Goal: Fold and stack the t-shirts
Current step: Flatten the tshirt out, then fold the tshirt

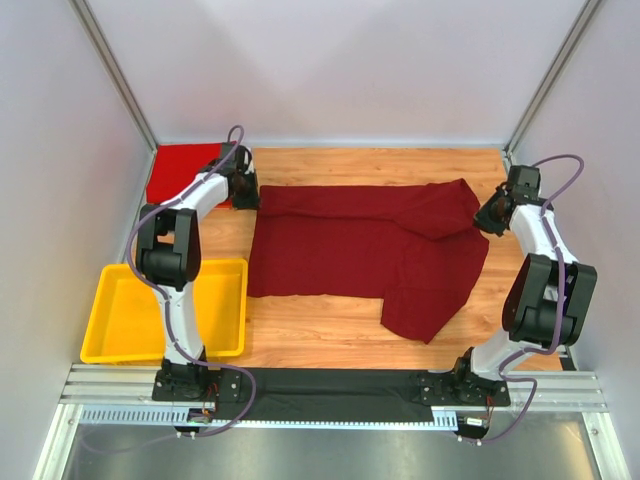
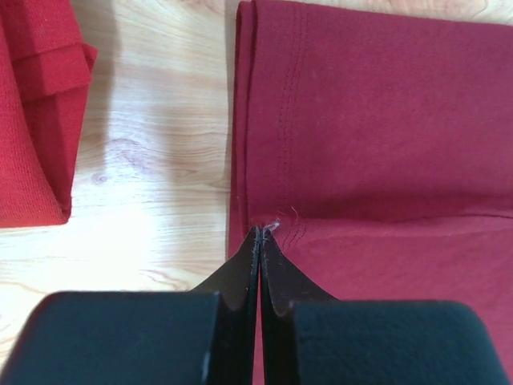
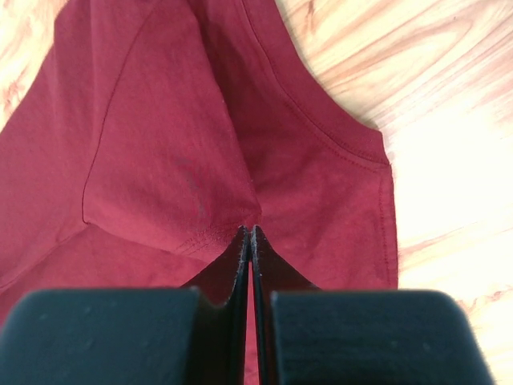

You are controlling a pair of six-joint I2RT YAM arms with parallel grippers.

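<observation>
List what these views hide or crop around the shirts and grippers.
Red shirt: left arm covers part in the top view; frame edge crops it in the left wrist view.
Left gripper, right gripper: fingertips hidden under wrists in top view.
Maroon shirt: wrist views crop most.

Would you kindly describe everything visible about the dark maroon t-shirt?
The maroon t-shirt is soft stitched knit, lying partly folded across the wooden table, one flap doubled over at the right and a lower part jutting toward the arms. The left gripper pinches its left edge; the right gripper pinches its right fold.
</observation>
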